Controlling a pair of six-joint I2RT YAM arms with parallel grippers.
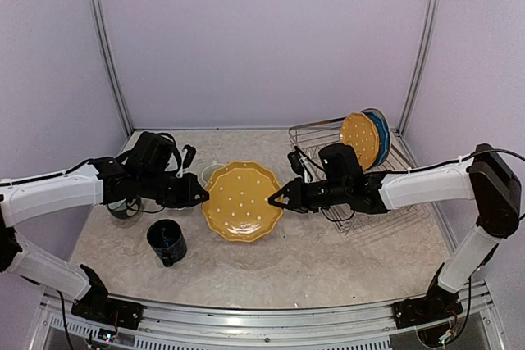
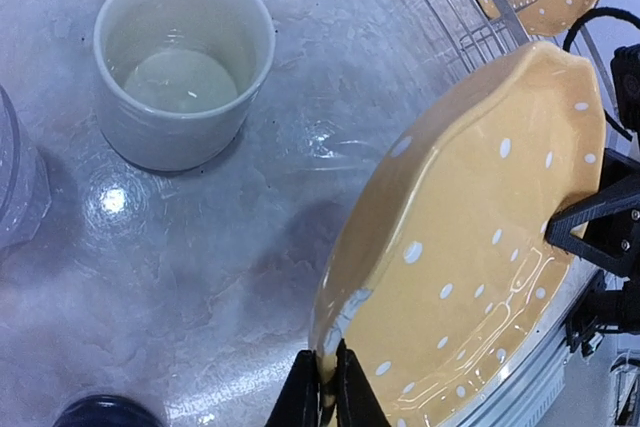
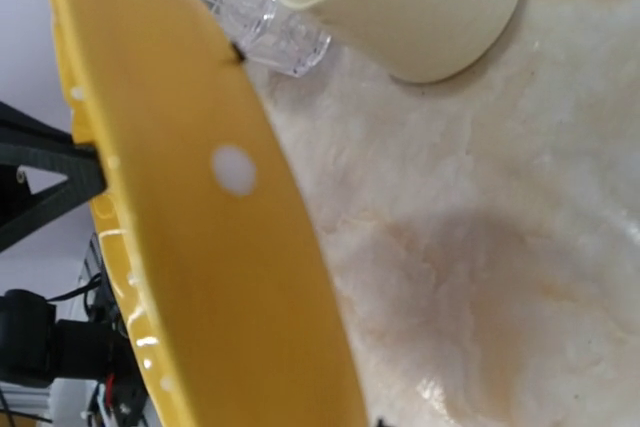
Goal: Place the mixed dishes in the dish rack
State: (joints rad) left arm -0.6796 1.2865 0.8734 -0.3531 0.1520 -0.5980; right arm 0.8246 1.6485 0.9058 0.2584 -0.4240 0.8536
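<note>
A yellow scalloped plate with white dots (image 1: 242, 201) hangs tilted above the table between both arms. My left gripper (image 1: 203, 194) is shut on its left rim; in the left wrist view the fingers (image 2: 305, 399) pinch the rim of the plate (image 2: 470, 247). My right gripper (image 1: 275, 199) grips the right rim. In the right wrist view the plate (image 3: 200, 247) hides almost all of its fingers. The dish rack (image 1: 321, 132) stands at the back right, holding a second yellow plate (image 1: 358, 138) and a blue plate (image 1: 381, 137) upright.
A cream mug (image 1: 211, 172) stands just behind the held plate, also seen in the left wrist view (image 2: 183, 62). A dark blue mug (image 1: 166, 242) stands front left. A clear glass (image 2: 15, 182) sits under my left arm. Purple walls enclose the table.
</note>
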